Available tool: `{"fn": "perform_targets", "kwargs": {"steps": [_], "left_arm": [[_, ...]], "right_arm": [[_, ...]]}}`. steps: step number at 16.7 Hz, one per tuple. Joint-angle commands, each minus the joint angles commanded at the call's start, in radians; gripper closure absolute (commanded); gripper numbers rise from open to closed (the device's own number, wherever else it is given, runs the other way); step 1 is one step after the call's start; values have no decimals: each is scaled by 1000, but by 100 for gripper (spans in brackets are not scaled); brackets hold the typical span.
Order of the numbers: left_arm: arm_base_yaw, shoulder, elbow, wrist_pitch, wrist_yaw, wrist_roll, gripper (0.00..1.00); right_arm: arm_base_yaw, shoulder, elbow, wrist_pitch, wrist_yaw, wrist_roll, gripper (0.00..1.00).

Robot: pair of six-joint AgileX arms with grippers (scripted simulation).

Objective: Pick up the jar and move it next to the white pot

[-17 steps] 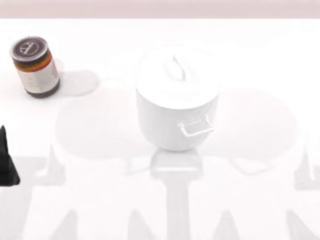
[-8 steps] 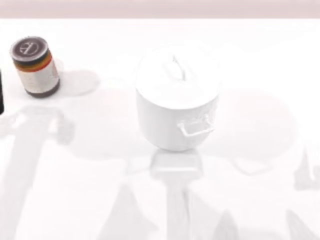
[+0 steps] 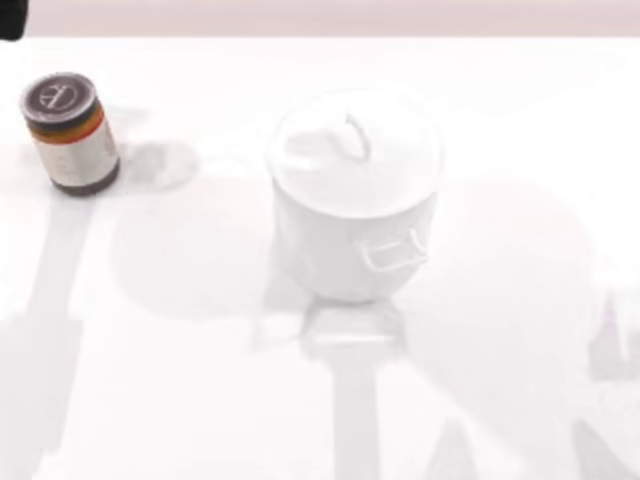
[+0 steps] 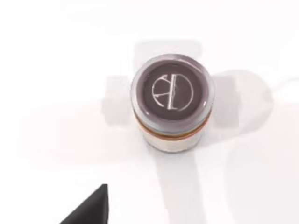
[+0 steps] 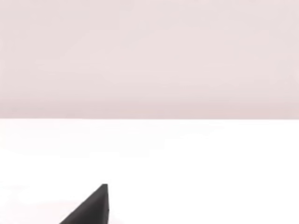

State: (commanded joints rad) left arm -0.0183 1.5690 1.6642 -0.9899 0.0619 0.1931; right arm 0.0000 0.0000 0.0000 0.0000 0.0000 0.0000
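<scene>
jar (image 3: pixel 68 133): stands upright at about 9 to 10 o'clock on the table (image 3: pixel 200 380), near the top view's left edge, dark lid with its white logo facing up, orange-red band under the lid. nothing touches it.
white pot (image 3: pixel 352 200): sits near the table's centre, lid on, knob on top, squarish side handle facing roughly 5 o'clock. it is well apart from the jar.
left gripper (image 3: pixel 12 18): only a dark corner shows at the top view's 10 to 11 o'clock corner, beyond the jar. its wrist camera looks almost straight down on the lid, with one dark finger tip (image 4: pixel 88 207) at the picture's edge; whether the fingers are spread or closed i cannot tell.
right arm: absent from the top view. its wrist view shows bare table, a pale backdrop and one dark finger tip (image 5: pixel 88 207); the finger state cannot be told.
step: by my judgement this is the approach above the jar, with the grasp not yet made.
risk, descent: coming down off-centre could land a finger on the lid rim and tip the jar.
risk, grip: a round, smooth wall may twist or slip if pinched too high on the lid.
risk, carry: the jar sits close to the top view's left edge, so a nudge toward 9 o'clock could push it out of that view.
risk, placing: swinging in low could knock the pot's handle or shift the pot.
</scene>
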Motion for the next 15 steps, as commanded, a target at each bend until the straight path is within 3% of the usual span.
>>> {"fn": "perform_targets", "kwargs": {"steps": [9, 15], "left_arm": [[9, 781, 853, -469, -9, 85, 0], [16, 1093, 1185, -645, -19, 116, 0]], "right_arm": [[0, 0, 0, 0, 0, 0, 0], [0, 0, 0, 0, 0, 0, 0]]}}
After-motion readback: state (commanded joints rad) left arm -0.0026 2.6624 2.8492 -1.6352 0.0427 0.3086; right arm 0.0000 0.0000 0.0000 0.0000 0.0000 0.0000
